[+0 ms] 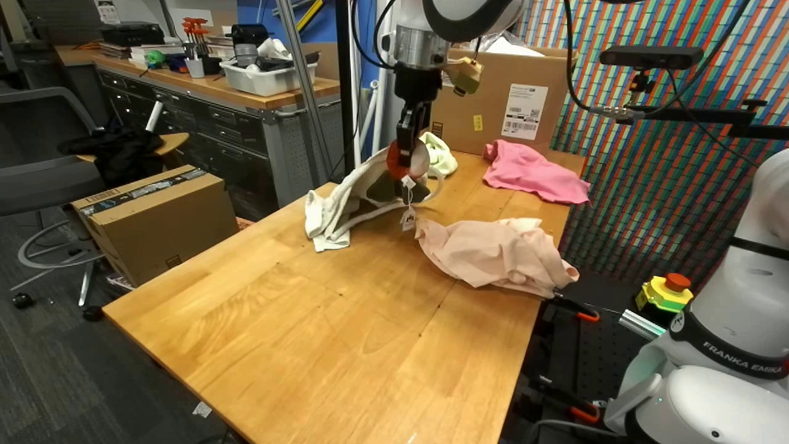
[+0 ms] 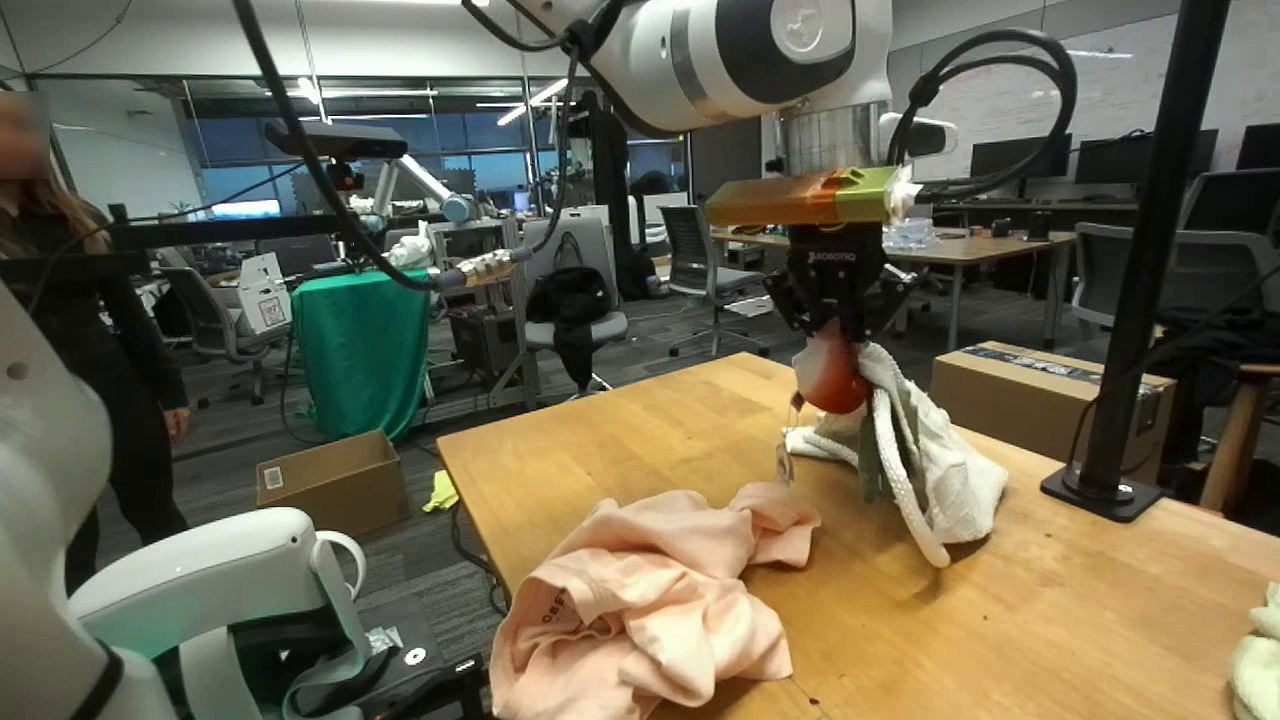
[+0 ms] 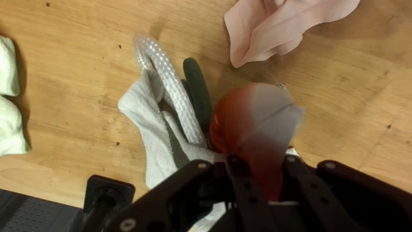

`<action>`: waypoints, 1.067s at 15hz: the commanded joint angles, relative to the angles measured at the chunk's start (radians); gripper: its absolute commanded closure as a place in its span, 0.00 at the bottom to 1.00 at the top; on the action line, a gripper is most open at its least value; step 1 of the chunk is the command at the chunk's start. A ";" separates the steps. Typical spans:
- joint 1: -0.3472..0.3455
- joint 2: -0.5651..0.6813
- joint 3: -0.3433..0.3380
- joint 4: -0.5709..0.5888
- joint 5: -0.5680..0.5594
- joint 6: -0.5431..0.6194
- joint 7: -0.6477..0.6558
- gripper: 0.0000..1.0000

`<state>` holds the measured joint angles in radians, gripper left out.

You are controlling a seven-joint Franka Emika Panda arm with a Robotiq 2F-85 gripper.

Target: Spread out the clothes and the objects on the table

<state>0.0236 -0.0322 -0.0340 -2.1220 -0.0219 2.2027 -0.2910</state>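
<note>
Your pincer (image 1: 405,148), jaws slightly apart, clamps the ball (image 1: 395,164) at upper centre in an exterior view, white cloth (image 1: 328,220) beside it; pink cloth (image 1: 536,173) and peach cloth (image 1: 493,254) lie right of centre.

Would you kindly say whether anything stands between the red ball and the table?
Possibly: the dark green cloth, white cloth, rope and a dangling tag reach lower than the red ball, close beside it, and could get caught underneath.

Three views, one shared table (image 1: 345,345)
</note>
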 commanded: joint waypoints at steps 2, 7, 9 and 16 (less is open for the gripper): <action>-0.012 -0.044 -0.019 -0.010 0.214 -0.024 -0.331 0.91; 0.002 0.115 0.010 0.090 0.355 -0.128 -0.543 0.91; 0.007 0.200 0.048 0.154 0.385 -0.165 -0.608 0.91; -0.004 0.446 0.195 0.410 0.435 -0.316 -0.777 0.91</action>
<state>0.0320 0.3045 0.1156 -1.8600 0.3841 1.9826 -0.9988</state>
